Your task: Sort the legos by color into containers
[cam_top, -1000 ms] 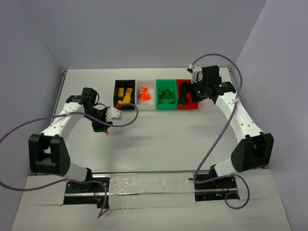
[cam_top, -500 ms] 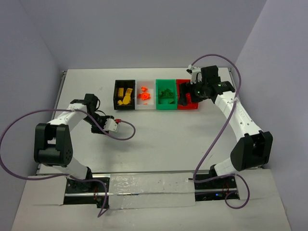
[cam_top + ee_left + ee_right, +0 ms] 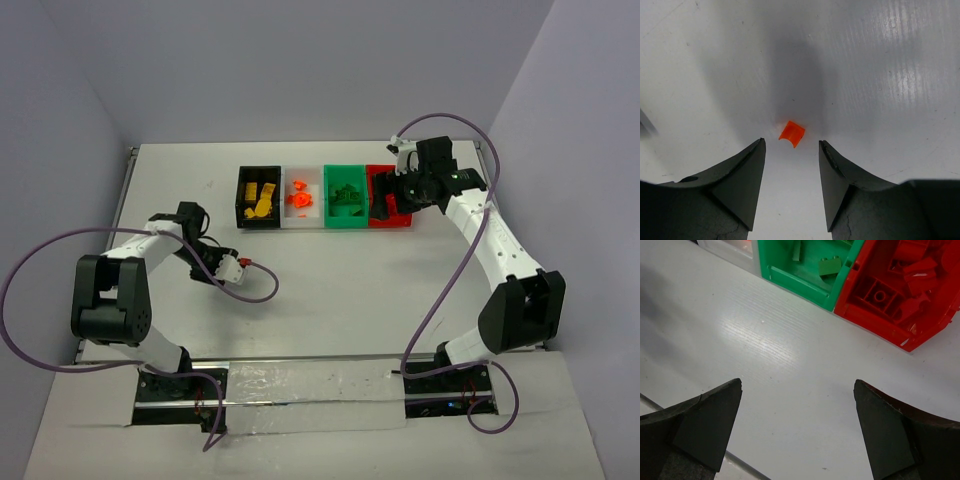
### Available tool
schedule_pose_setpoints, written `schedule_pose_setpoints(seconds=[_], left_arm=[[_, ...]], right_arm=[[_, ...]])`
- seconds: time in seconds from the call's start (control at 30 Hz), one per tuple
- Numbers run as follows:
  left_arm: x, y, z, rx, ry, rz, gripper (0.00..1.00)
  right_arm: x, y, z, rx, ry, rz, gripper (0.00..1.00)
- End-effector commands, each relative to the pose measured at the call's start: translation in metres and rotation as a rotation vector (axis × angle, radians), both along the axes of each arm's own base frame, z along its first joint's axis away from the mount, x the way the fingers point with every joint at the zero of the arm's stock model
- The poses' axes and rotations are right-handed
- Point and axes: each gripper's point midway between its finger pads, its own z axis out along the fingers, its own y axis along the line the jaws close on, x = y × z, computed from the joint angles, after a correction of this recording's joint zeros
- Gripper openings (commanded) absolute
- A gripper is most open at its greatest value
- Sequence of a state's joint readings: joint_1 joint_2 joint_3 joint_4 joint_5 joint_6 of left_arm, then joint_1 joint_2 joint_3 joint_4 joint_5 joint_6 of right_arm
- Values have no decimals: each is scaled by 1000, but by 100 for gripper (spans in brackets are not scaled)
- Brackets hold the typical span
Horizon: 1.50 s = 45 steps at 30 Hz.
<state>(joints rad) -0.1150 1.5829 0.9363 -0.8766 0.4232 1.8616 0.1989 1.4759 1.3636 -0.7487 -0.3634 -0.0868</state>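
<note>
Now, with the left claw [image 3: 791,145] spread open above the small orange plastic lego piece [image 3: 791,134] lying loose on the white counter [image 3: 880,75], it should sink straight, bracket the piece evenly and close gently, while the right claw [image 3: 797,384] hovers open near the red plastic bin [image 3: 866,322].

A white table [image 3: 330,290] sits between lilac walls [image 3: 300,70], shiny strip [image 3: 310,385] at front.
</note>
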Motion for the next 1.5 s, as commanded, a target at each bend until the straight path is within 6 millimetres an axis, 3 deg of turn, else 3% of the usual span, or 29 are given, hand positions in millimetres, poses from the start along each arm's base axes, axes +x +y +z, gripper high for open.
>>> schedule_pose_setpoints(seconds=[0.0,0.47,0.93,1.17,1.23,1.3,1.4,1.47], left_arm=[[2,-4,-4,-25,-20,-36,56],[7,-7,-19,-12,12,-35,54],[-11,2,-32,59,45,-83,37],[-15,0,-29,90,32,-102,23],[-15,-8,-16,65,30,-90,21],[-15,-23,9,9,33,-69,21],[-2,-69,67,-170,29,37,21],[3,-100,95,-298,63,128,19]], right_arm=[[3,4,7,-1,-16,15,100],[4,2,4,-9,-7,10,100],[3,2,3,-8,-5,13,100],[2,3,5,-2,-6,16,100],[2,4,5,1,-6,20,100],[1,4,7,5,-11,21,100],[1,5,8,11,-16,22,100],[2,6,8,12,-16,22,100]])
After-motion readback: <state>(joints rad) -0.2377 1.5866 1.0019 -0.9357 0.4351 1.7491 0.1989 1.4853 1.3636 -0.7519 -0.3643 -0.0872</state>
